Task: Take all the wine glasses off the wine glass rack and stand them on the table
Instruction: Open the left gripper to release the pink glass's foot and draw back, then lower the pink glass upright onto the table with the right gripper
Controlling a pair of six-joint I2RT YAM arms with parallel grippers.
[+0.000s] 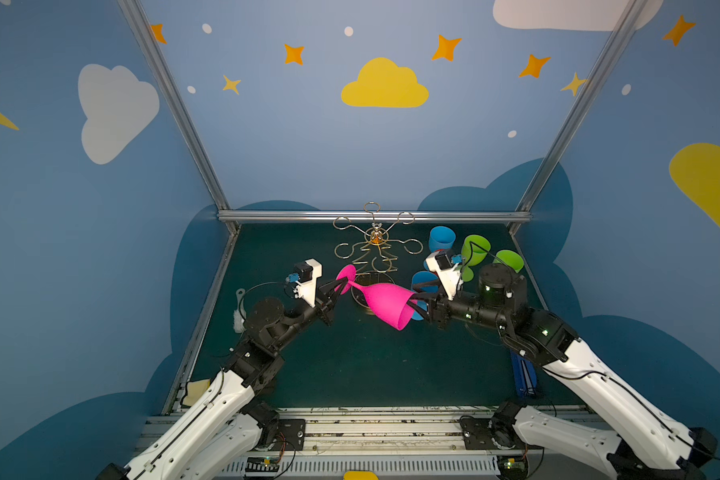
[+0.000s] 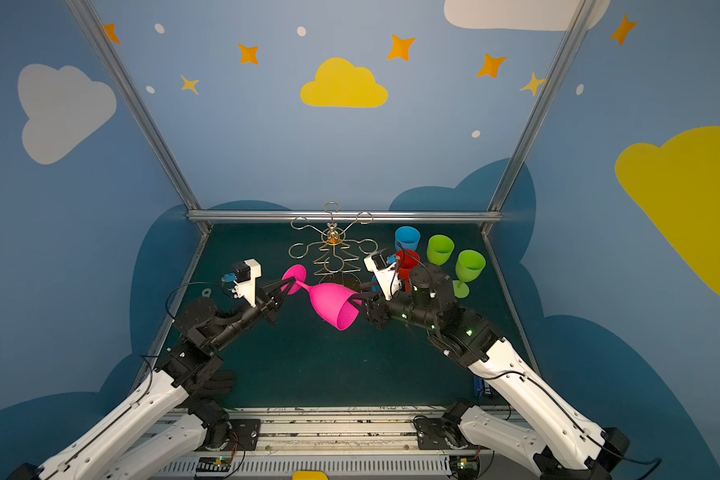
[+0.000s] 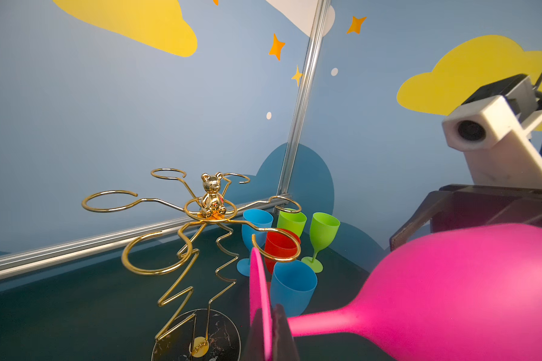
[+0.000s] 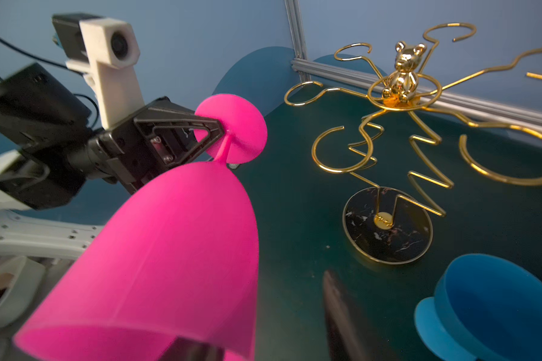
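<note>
Clamping the round foot (image 1: 346, 276) of the pink wine glass (image 1: 385, 305) edge-on, the left gripper (image 1: 341, 286) has its jaws drawn tight on that disc. The left wrist view shows its dark fingers (image 3: 281, 334) pressed against the foot's two faces. The right gripper (image 1: 413, 302) meets the other end of the glass with its jaws partly apart, astride the bowl's rim. In the right wrist view one finger (image 4: 194, 348) sits inside the mouth of the bowl, while the other, blurred, stands outside with a gap to the pink wall, so no firm hold shows there. The glass lies on its side in the air at the centre of both top views, spanning the two grippers, with its foot toward the left and its mouth toward the lower right. It is clear of the loop arms of the gold wine glass rack (image 1: 376, 237), which stands just behind it toward the upper centre. The glass partly covers the rack's dark disc base (image 4: 404, 240) in both top views. A gold bear figure (image 3: 212, 195) sits on the rack's hub. Right of the rack stand two blue glasses (image 2: 407, 237), a red glass (image 2: 408, 261) and two green glasses (image 2: 439, 248).
</note>
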